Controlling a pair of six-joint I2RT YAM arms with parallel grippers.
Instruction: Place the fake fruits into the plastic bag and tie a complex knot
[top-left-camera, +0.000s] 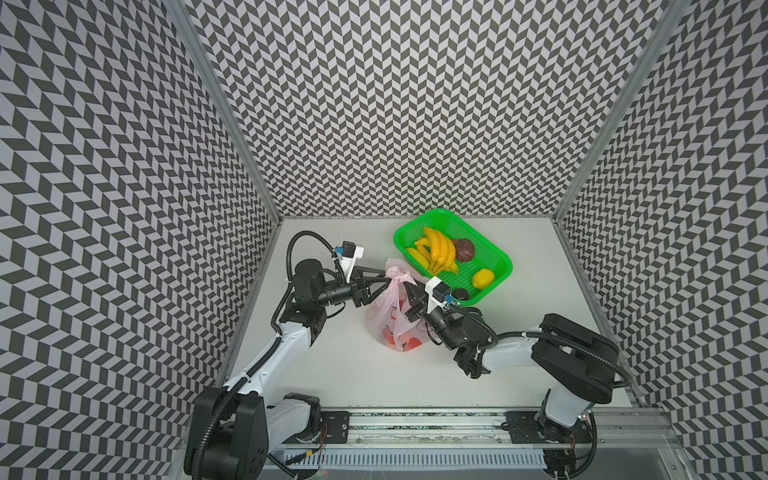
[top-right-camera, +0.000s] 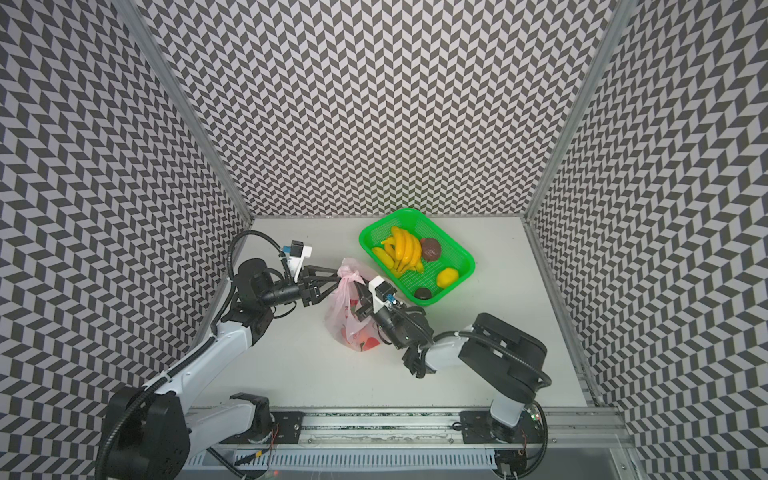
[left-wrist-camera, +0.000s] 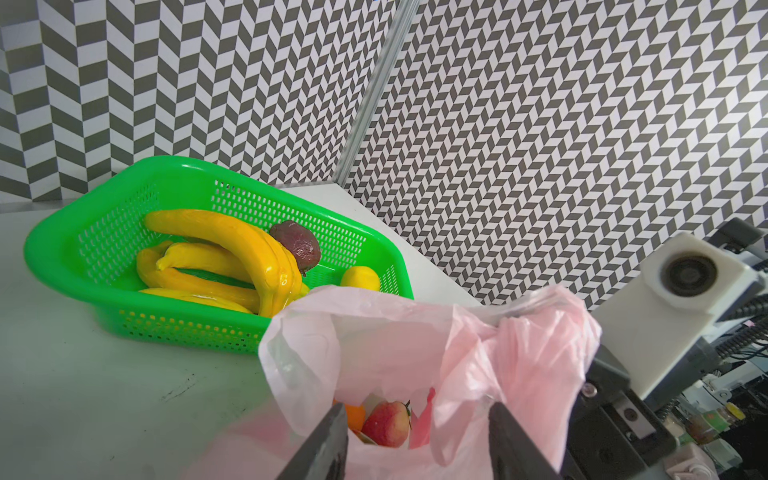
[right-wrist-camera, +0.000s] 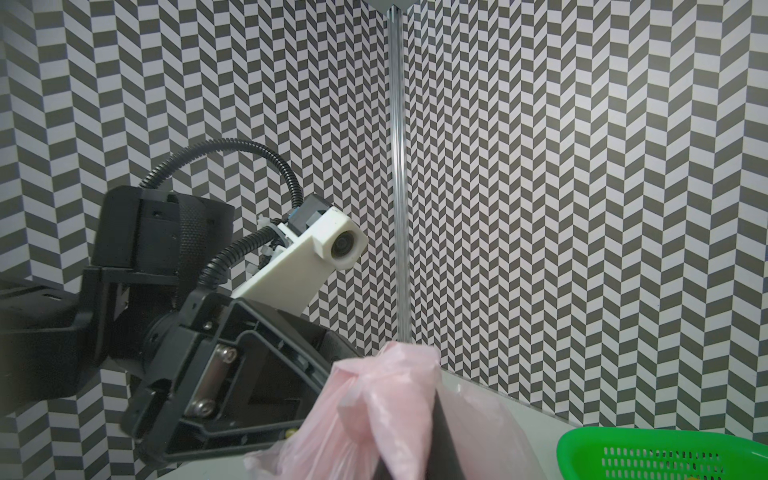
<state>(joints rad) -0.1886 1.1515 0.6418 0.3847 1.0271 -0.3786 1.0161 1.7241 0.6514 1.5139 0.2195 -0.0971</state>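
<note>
Pinching plastic bag (top-left-camera: 386, 320): right hand (top-left-camera: 409, 293) closed | left hand (left-wrist-camera: 415, 415) half-parted astride it, grip unclear

Bright even light, faint shadows, bowed edges; plastic bag (left-wrist-camera: 415, 357) blurs close up.

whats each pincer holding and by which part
Right pincer: the plastic bag, by its bunched pink top; left pincer straddles it, grip unclear.

Green mesh basket (top-left-camera: 482, 237) on a pale bench (top-left-camera: 353, 374), inside chevron walls (top-left-camera: 415, 104).
The basket sits right of centre, near the back wall. The grey-and-white walls enclose three sides, with metal corner posts (top-left-camera: 226, 108); a rail (top-left-camera: 415, 419) runs along the front.
</note>
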